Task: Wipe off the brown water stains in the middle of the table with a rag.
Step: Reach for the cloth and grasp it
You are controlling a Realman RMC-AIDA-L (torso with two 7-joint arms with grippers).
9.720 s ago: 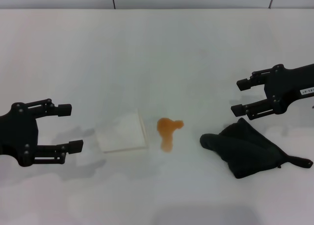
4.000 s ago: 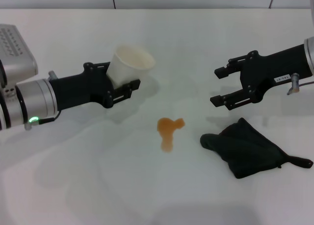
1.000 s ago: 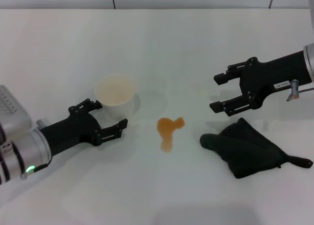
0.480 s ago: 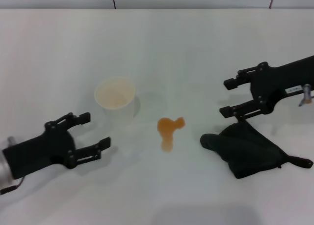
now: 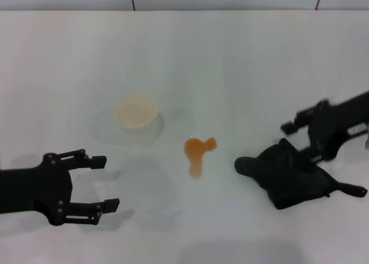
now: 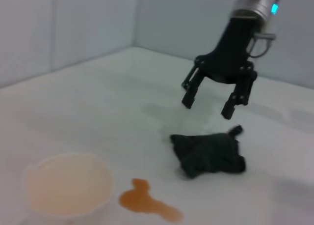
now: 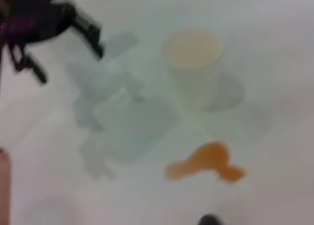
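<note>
- Rag (image 5: 294, 174) pickup is the step in hand: right tool (image 5: 304, 140) sits just above the far edge of the black heap, fingers apart, nothing held yet.
- Rag lies on the right side of the bench (image 5: 230, 62), well apart from the stain (image 5: 196, 153); thin tail points away to the right.
- Stain: small orange-brown puddle mid-bench, blob with narrow tail, unwiped.
- Cup (image 5: 135, 115) stands upright just left of and behind the stain, not touching it.
- Left tool (image 5: 101, 183) still moving above the bench at the near left, fingers apart, empty.
- Next, as a guess: lower onto the heap, close on a thick fold, then drag the cloth left over the puddle; keep clear of the cup.
- Surface: plain white, smooth, glossy, shows faint shadows.
- Room: pale grey wall panels behind the bench, seams visible.
</note>
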